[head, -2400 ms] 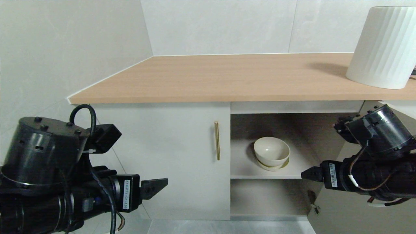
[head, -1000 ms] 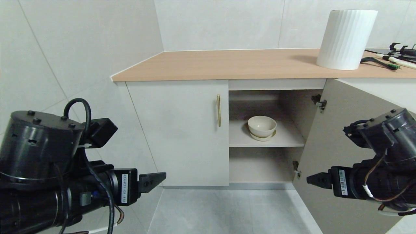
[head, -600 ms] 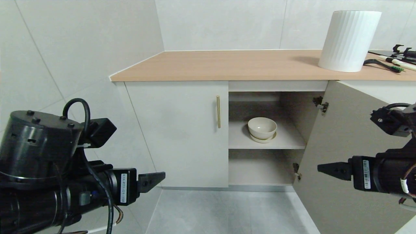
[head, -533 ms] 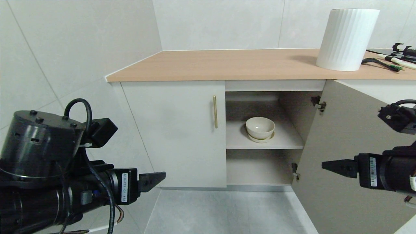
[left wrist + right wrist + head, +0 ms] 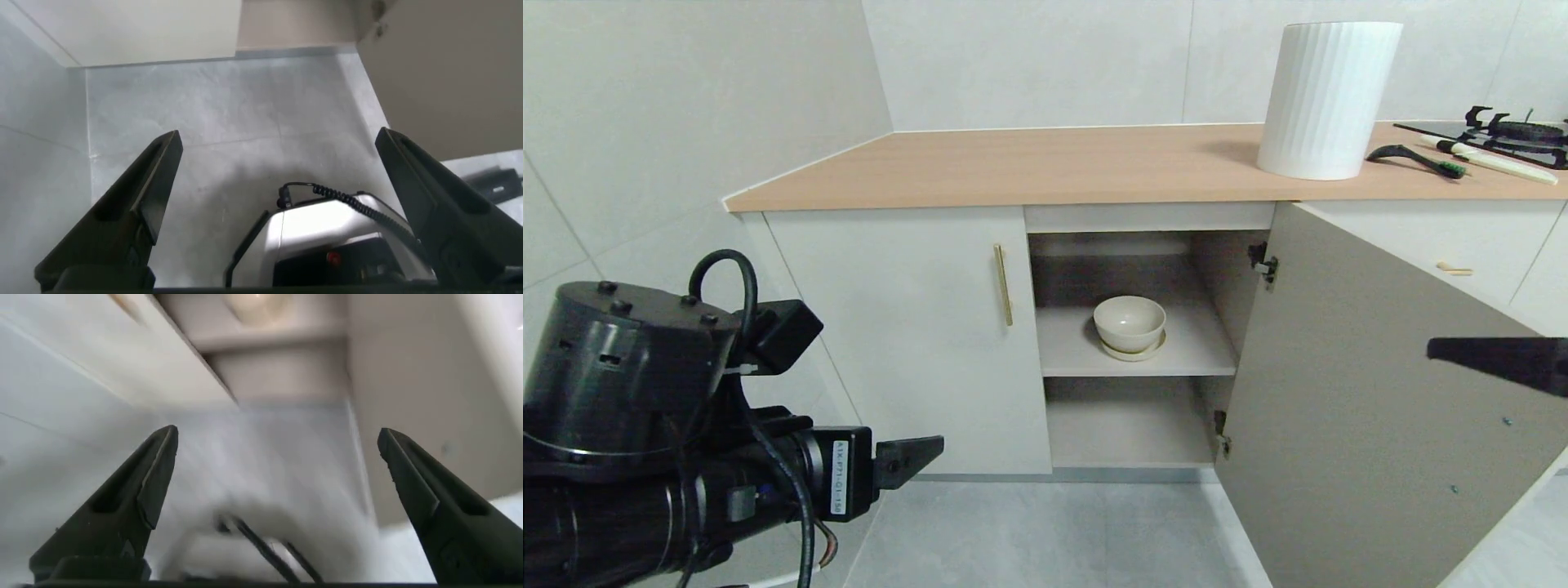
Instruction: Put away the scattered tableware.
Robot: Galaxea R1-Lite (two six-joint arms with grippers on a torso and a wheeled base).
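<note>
Black jaws of the left gripper (image 5: 278,137) stand wide apart with nothing between them, low at the near left above the grey floor tiles (image 5: 1045,531). The right gripper (image 5: 276,434), at the near right, also has its jaws spread and empty. It hangs in front of the inner face of the open cabinet door (image 5: 1339,408), which swings out toward the near right.

Beyond, the cream bowl (image 5: 1129,321) sits on a small plate (image 5: 1129,354) on the cabinet's upper shelf (image 5: 1201,355), far and right of the left gripper, far and left of the right one. Both pieces look put away, so shutting the door is likely next. It hinges upright at the opening's right side, and the right arm is nearer its panel.

Farther back, a white ribbed container (image 5: 1327,98) stands on the wooden countertop (image 5: 1013,167), with utensils (image 5: 1421,155) lying at the far right.
</note>
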